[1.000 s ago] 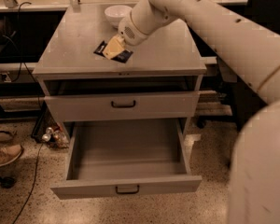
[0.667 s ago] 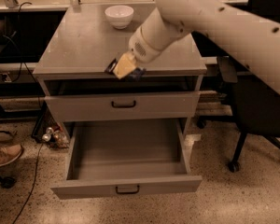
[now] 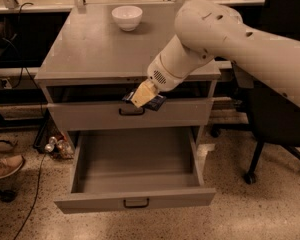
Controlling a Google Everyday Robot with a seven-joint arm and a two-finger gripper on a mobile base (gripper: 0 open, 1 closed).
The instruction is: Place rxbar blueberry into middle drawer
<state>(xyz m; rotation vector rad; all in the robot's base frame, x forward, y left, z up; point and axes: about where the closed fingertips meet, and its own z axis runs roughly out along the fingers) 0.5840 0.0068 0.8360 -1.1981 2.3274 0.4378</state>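
Observation:
My gripper point(image 3: 141, 98) hangs in front of the upper drawer front, past the cabinet's front edge, and is shut on the rxbar blueberry point(image 3: 156, 102), a small dark navy bar sticking out on both sides of the tan fingers point(image 3: 141, 93). The middle drawer point(image 3: 135, 200) is pulled wide open below, its grey box tray bare, its small dark handle at the front. The bar is held above the drawer's back part.
A white bowl point(image 3: 127, 17) stands at the back of the grey cabinet top point(image 3: 90, 49). The shut upper drawer front point(image 3: 85, 115) is just behind the gripper. A black office chair point(image 3: 280, 134) stands at the right; a shoe point(image 3: 5, 167) and cables lie on the floor at the left.
The gripper has carried the bar from the cabinet top forward and down over the front edge, and now holds it in front of the upper drawer, above the open drawer.

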